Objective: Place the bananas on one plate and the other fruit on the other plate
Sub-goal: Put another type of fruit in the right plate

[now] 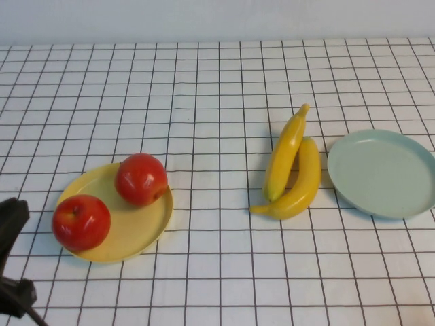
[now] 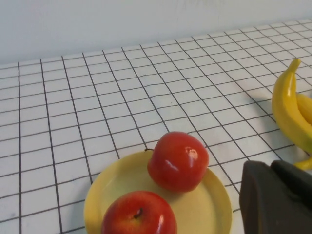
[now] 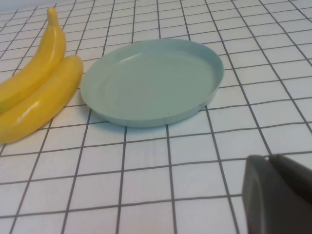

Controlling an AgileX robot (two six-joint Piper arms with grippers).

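Two red apples (image 1: pixel 141 178) (image 1: pixel 81 222) sit on the pale yellow plate (image 1: pixel 139 227) at the front left. Two yellow bananas (image 1: pixel 285 153) (image 1: pixel 304 183) lie side by side on the tablecloth, just left of the empty pale blue-green plate (image 1: pixel 384 173). My left gripper (image 1: pixel 10 217) is at the front left corner, beside the yellow plate, shut and empty; the left wrist view shows it (image 2: pixel 270 165) near the plate's rim (image 2: pixel 222 204). My right gripper (image 3: pixel 268 157) shows only in the right wrist view, shut and empty, short of the blue-green plate (image 3: pixel 151 80).
The table is covered by a white cloth with a black grid (image 1: pixel 204 102). A pale wall runs along the far edge. Open cloth lies between the two plates and behind them.
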